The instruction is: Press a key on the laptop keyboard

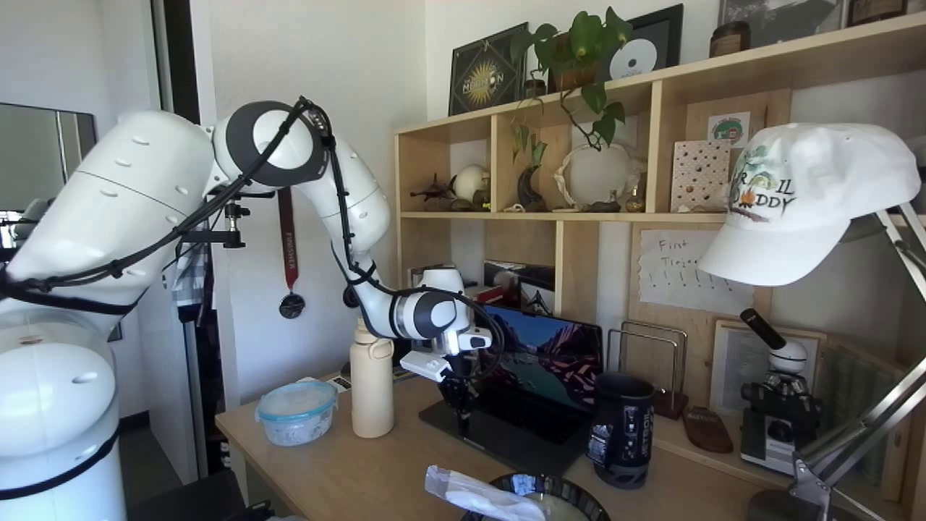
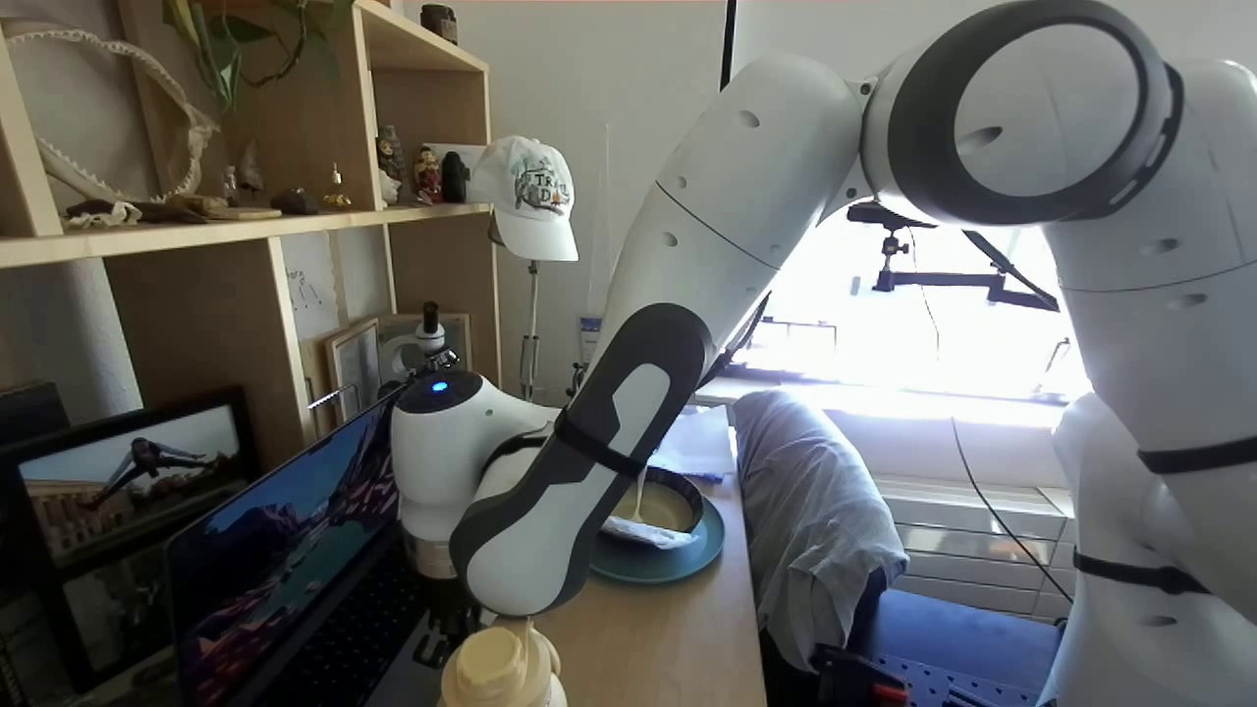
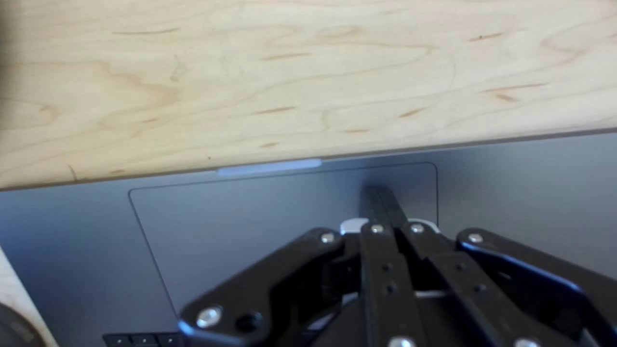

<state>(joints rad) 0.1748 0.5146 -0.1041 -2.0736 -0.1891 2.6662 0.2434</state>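
End effector: fingers are pressing together and pointing down over the trackpad, in its right-hand part as framed by the wrist view; whether they are touching it, cannot tell. Laptop keyboard: a few black keys are showing at the lower left of the wrist view, apart from the fingers. In an exterior view the keyboard is lying at lower left, in front of the raised screen, which is displaying a red, blue and magenta landscape. Farther out, lower half of an exterior view: a dark mug is overlapping the screen's right edge, a cream bottle is standing left of centre, and a lidded tub is sitting left of the bottle. All are resting on the wooden bench. Shelving is filling the upper right.
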